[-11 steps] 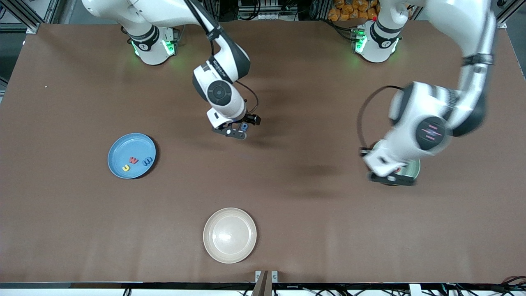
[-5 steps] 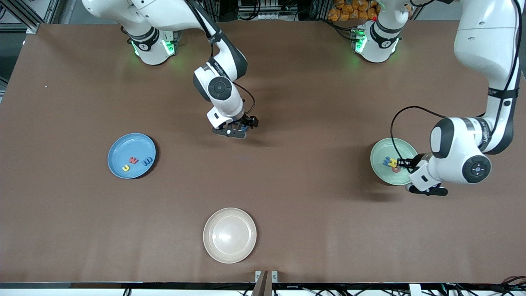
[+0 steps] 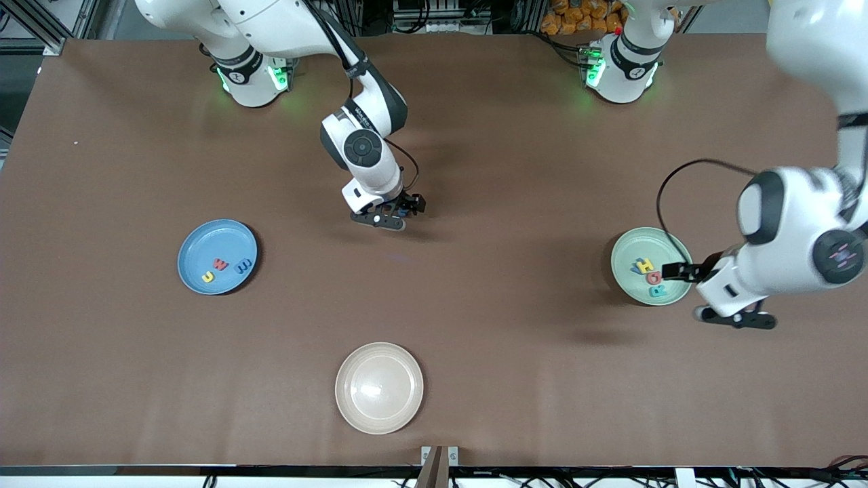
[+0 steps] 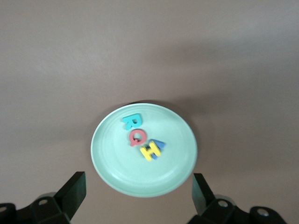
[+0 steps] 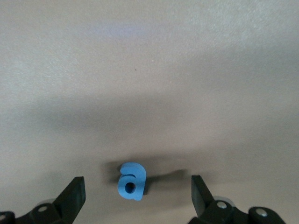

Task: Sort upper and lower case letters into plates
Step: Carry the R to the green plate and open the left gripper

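The pale mint plate [image 3: 625, 279] lies toward the left arm's end of the table. It holds a teal R [image 4: 131, 121], a red Q [image 4: 136, 137], and a yellow H [image 4: 150, 151] resting on a blue letter [image 4: 159, 144]. My left gripper [image 3: 682, 271] hangs open and empty over that plate's rim. The light blue plate [image 3: 198, 238], toward the right arm's end, carries a yellow letter [image 3: 207, 276], a red w [image 3: 220, 263] and a blue letter [image 3: 243, 266]. My right gripper [image 5: 138, 189] is low over mid-table, open, with a blue lowercase a [image 5: 131, 181] on the table between its fingers.
A cream-beige plate [image 3: 379, 387] with nothing in it sits near the table's front edge, nearer the front camera than both other plates. The brown tabletop between the three plates is bare but for the blue a.
My left gripper has opened and swung back off the mint plate toward its own end; a teal letter now shows in that plate. My right gripper has sunk slightly over the blue a.
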